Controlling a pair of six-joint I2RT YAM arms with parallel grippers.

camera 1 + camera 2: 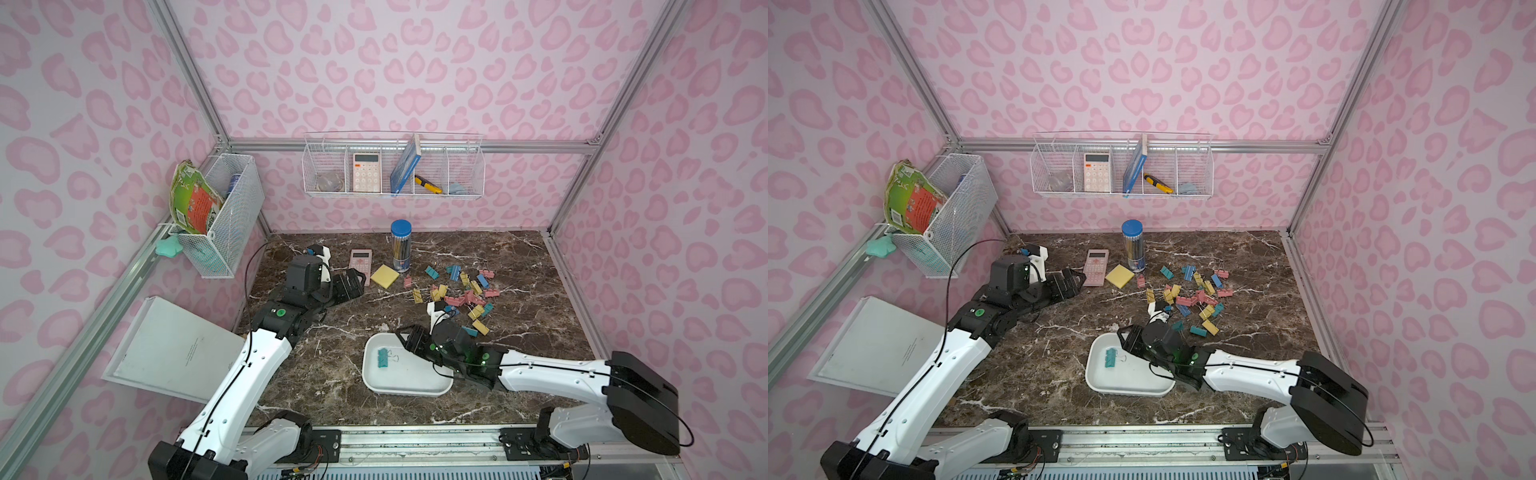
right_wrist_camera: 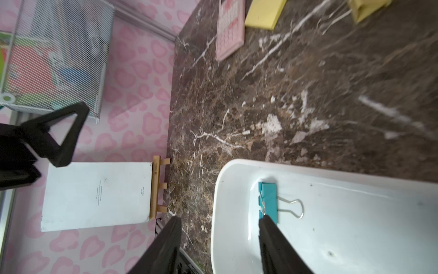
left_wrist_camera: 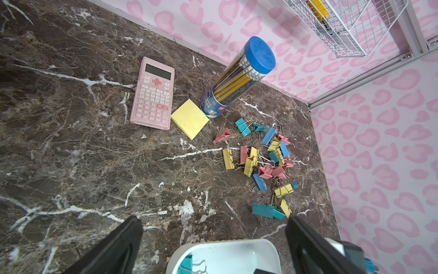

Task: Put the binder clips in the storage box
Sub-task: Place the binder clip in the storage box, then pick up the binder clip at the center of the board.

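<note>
Right wrist view: one teal binder clip [image 2: 267, 201] lies flat on the floor of the storage box [image 2: 216, 213], with its wire handle folded out beside it. In a top view it sits toward the nine o'clock end of the box. The other binder clips [image 1: 461, 291] are in a loose heap on the marble tabletop [image 1: 316, 374], at about one o'clock from the box. The nearest ones lie just off the box's far corner, and many overlap with their handles crossed.

The clips look light and stiff, with smooth painted bodies that could slip out of a shallow pinch. The thin sprung handles will probably snag on their neighbours. The safer hold is likely across the two flat faces of a clip's folded body. It also seems wiser to start with the loose ones at the six o'clock edge of the heap.

The right gripper [image 2: 220, 218] hangs over the box's twelve o'clock rim with its fingers apart and nothing between them. The left gripper [image 3: 213, 220] is spread wide and empty. It sits at about eleven o'clock from the box, beside the pink calculator [image 1: 360, 264]. The yellow sticky-note pad [image 1: 384, 276] and the upright pencil tube [image 1: 401, 245] lie beyond it, at twelve o'clock.
</note>
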